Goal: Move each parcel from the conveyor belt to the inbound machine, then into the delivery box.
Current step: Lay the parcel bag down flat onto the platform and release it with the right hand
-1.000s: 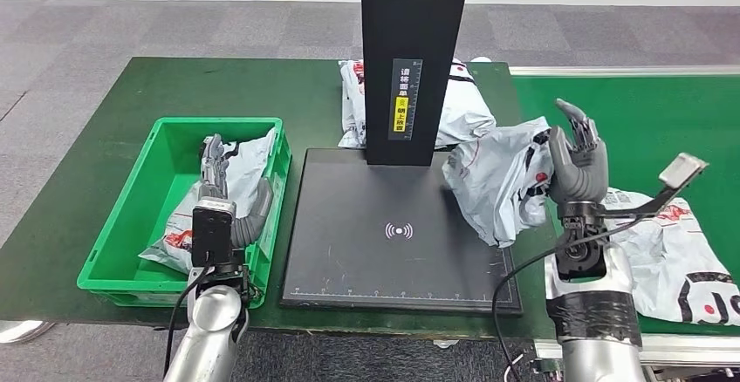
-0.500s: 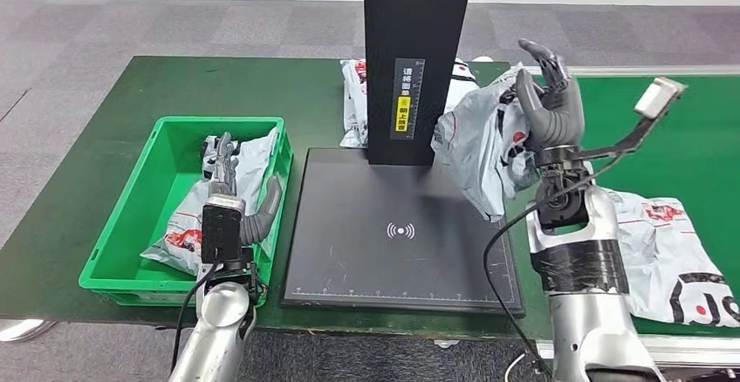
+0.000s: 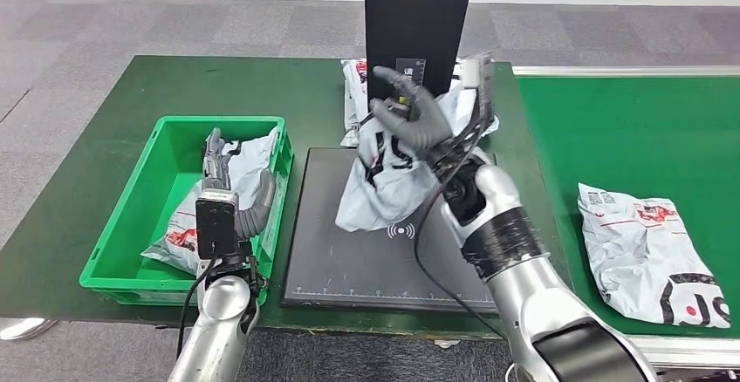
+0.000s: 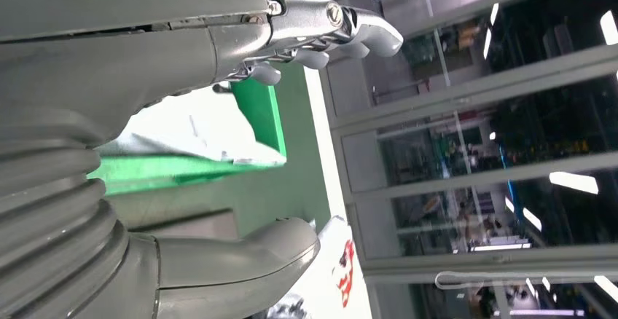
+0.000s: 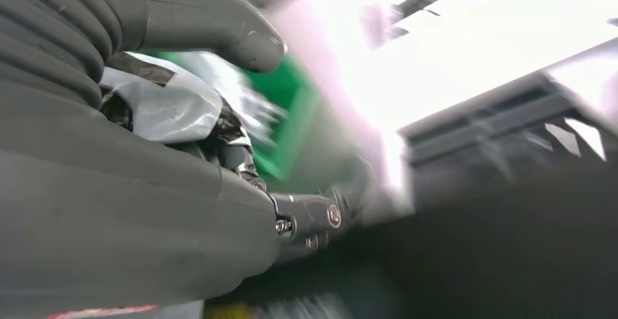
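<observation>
Parcel (image 3: 384,181) is now hanging over inbound machine's black scan pad (image 3: 349,260), having swung in from the conveyor belt (image 3: 628,129) side w/ right hand (image 3: 410,120) gripping its top, so scanning is about next. Left hand (image 3: 229,186) is waiting over green delivery box (image 3: 113,251), fingers apart, holding nothing.

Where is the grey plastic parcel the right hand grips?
In the head view, the grey plastic parcel hangs from the right hand over the black scanner plate, before the black column.

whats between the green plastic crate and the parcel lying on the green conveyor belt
In the head view, the black scanner platform lies between the green plastic crate and the grey parcel on the belt; the right hand holds another grey parcel over it.
</observation>
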`<action>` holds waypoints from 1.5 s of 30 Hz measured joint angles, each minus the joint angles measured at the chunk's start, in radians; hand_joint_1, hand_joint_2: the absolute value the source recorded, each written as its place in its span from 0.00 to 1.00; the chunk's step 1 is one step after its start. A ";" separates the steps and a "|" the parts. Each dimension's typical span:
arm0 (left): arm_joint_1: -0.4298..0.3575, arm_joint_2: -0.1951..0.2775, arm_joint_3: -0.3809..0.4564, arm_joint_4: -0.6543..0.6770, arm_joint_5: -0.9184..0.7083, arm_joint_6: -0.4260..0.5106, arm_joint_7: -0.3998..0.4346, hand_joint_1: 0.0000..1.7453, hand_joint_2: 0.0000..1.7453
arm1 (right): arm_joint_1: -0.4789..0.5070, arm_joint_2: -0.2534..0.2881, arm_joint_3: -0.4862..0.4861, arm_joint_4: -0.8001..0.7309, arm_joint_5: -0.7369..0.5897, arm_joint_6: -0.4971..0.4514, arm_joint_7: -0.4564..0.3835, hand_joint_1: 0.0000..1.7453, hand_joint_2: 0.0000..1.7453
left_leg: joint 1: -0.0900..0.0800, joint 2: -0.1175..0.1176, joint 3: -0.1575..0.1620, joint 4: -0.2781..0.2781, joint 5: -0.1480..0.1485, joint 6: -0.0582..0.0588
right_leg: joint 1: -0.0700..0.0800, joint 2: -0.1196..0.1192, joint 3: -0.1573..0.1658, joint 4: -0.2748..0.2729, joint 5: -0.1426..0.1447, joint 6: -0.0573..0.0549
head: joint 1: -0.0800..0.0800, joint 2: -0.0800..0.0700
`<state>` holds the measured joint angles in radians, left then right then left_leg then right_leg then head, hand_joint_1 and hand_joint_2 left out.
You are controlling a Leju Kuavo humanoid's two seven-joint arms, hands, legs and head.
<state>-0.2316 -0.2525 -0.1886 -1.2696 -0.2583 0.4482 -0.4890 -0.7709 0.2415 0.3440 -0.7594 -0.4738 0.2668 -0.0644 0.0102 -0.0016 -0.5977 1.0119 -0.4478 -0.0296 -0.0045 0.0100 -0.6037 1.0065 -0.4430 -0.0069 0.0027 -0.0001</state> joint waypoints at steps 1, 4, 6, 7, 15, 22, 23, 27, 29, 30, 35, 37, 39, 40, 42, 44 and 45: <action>-0.001 0.002 0.002 0.001 0.003 0.002 -0.002 0.00 1.00 | 0.001 0.008 0.028 0.041 0.011 0.017 0.002 0.00 0.00 | 0.000 -0.001 0.000 0.000 0.000 0.000 | 0.000 -0.001 0.000 0.000 0.000 0.000 | 0.000 0.000; -0.001 0.006 0.011 0.006 0.008 0.006 -0.005 0.00 1.00 | 0.003 0.028 0.086 0.135 0.028 0.042 0.011 0.00 0.00 | 0.000 -0.003 -0.001 0.000 0.000 0.000 | 0.000 -0.002 0.000 0.000 0.000 0.000 | 0.000 0.000; -0.001 0.008 0.018 0.008 0.010 0.007 -0.008 0.00 1.00 | 0.002 0.039 0.110 0.180 0.037 0.047 0.035 0.00 0.00 | 0.000 -0.003 -0.001 0.000 0.000 0.000 | 0.000 -0.003 0.000 0.000 0.000 0.000 | 0.000 0.000; -0.002 0.009 0.022 0.008 0.010 0.008 -0.009 0.00 1.00 | 0.002 0.045 0.120 0.201 0.044 0.047 0.047 0.00 0.00 | 0.000 -0.003 -0.001 0.000 0.000 0.000 | 0.000 -0.003 0.000 0.000 0.000 0.000 | 0.000 0.000; -0.003 0.011 0.059 0.008 0.001 0.008 -0.016 0.00 1.00 | 0.036 0.078 0.195 0.302 0.074 0.066 0.036 0.00 0.00 | 0.000 -0.002 0.000 0.000 0.000 0.000 | 0.000 -0.002 0.000 0.000 0.000 0.000 | 0.000 0.000; -0.002 0.012 0.076 0.007 -0.023 0.006 -0.018 0.00 1.00 | 0.036 0.079 0.213 0.315 0.080 0.058 0.001 0.00 0.00 | 0.000 -0.002 0.001 0.000 0.001 -0.001 | 0.000 -0.002 0.001 0.000 0.000 0.000 | 0.000 0.000; -0.002 0.012 0.077 0.007 -0.024 0.006 -0.018 0.00 1.00 | 0.036 0.079 0.214 0.315 0.080 0.056 0.000 0.00 0.00 | 0.000 -0.002 0.001 0.000 0.001 -0.001 | 0.000 -0.002 0.001 0.000 0.000 0.000 | 0.000 0.000; -0.002 0.012 0.080 0.007 -0.025 0.006 -0.018 0.00 1.00 | 0.036 0.078 0.214 0.315 0.081 0.056 0.000 0.00 0.00 | 0.000 -0.002 0.001 0.000 0.001 -0.001 | 0.000 -0.002 0.001 0.000 0.000 0.000 | 0.000 0.000; -0.002 0.012 0.081 0.007 -0.025 0.006 -0.018 0.00 1.00 | 0.036 0.078 0.214 0.315 0.081 0.056 0.000 0.00 0.00 | 0.000 -0.002 0.001 0.000 0.001 -0.001 | 0.000 -0.002 0.001 0.000 0.000 0.000 | 0.000 0.000; -0.002 0.012 0.081 0.007 -0.025 0.006 -0.018 0.00 1.00 | 0.036 0.078 0.214 0.315 0.081 0.055 0.000 0.00 0.00 | 0.000 -0.002 0.001 0.000 0.001 -0.001 | 0.000 -0.002 0.001 0.000 0.000 0.000 | 0.000 0.000; 0.001 0.013 0.082 0.003 -0.034 0.005 -0.017 0.00 1.00 | 0.031 0.073 0.215 0.315 0.111 -0.019 -0.072 0.00 0.00 | 0.000 -0.002 0.001 0.001 0.002 -0.001 | 0.000 -0.002 0.001 0.000 0.000 0.000 | 0.000 0.000; 0.007 0.013 0.083 -0.004 -0.046 0.004 -0.013 0.00 1.00 | 0.019 0.059 0.214 0.315 0.118 -0.070 -0.145 0.00 0.00 | 0.000 -0.003 0.000 0.001 0.002 0.000 | 0.000 -0.003 0.001 0.000 0.000 0.000 | 0.000 0.000; 0.016 0.013 0.088 -0.014 -0.063 0.001 -0.007 0.00 1.00 | 0.002 0.035 0.206 0.312 0.120 -0.103 -0.223 0.00 0.00 | -0.001 -0.003 0.000 0.001 0.003 0.000 | -0.001 -0.003 0.001 0.000 0.001 0.001 | 0.000 0.000; 0.021 0.013 0.091 -0.020 -0.073 -0.001 -0.003 0.00 1.00 | -0.004 0.023 0.197 0.304 0.126 -0.116 -0.255 0.00 0.00 | -0.001 -0.003 0.000 0.001 0.003 0.001 | -0.001 -0.003 0.001 0.000 0.001 0.001 | 0.000 0.000; 0.033 0.013 0.097 -0.033 -0.094 -0.008 0.007 0.00 1.00 | -0.007 -0.002 0.172 0.265 0.162 -0.144 -0.300 0.00 0.00 | -0.001 -0.003 0.000 0.001 0.003 0.001 | -0.001 -0.003 0.001 0.000 0.001 0.001 | 0.000 0.000; 0.042 0.013 0.099 -0.046 -0.117 -0.017 0.019 0.00 1.00 | 0.005 -0.023 0.147 0.191 0.232 -0.180 -0.322 0.00 0.00 | -0.001 -0.003 0.000 0.001 0.003 0.001 | -0.001 -0.003 0.001 0.000 0.001 0.001 | 0.000 0.000; 0.045 0.013 0.100 -0.051 -0.127 -0.022 0.025 0.00 1.00 | 0.016 -0.031 0.137 0.146 0.269 -0.195 -0.325 0.00 0.00 | -0.001 -0.003 0.000 0.001 0.003 0.001 | -0.001 -0.003 0.001 0.000 0.001 0.001 | 0.000 0.000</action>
<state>-0.1863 -0.2395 -0.0889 -1.3210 -0.3856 0.4258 -0.4642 -0.7550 0.2103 0.4806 -0.6132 -0.2046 0.0720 -0.3894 0.0093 -0.0047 -0.5980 1.0133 -0.4451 -0.0290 -0.0056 0.0069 -0.6032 1.0062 -0.4418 -0.0057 0.0031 -0.0003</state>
